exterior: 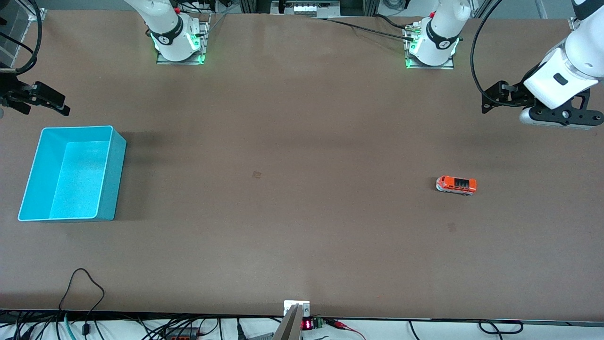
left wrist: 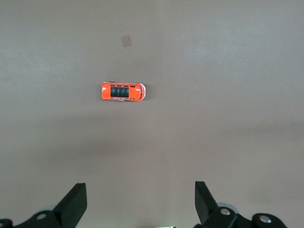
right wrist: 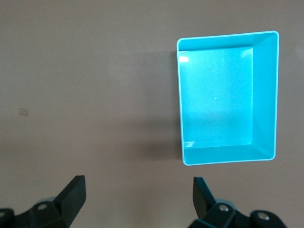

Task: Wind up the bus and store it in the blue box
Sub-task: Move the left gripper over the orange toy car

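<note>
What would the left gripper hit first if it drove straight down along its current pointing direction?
Probably bare table. The left gripper is open, pointing down; the bus lies off its line, so it likely misses it. Depth is unclear.

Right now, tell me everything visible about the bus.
The bus is a small orange toy with a dark ribbed roof panel, silver-grey lower sides and black wheels. It stands upright on its wheels on the bare table toward the left arm's end, lengthwise along the table. Nothing else touches it; both grippers are up and away from it.
</note>
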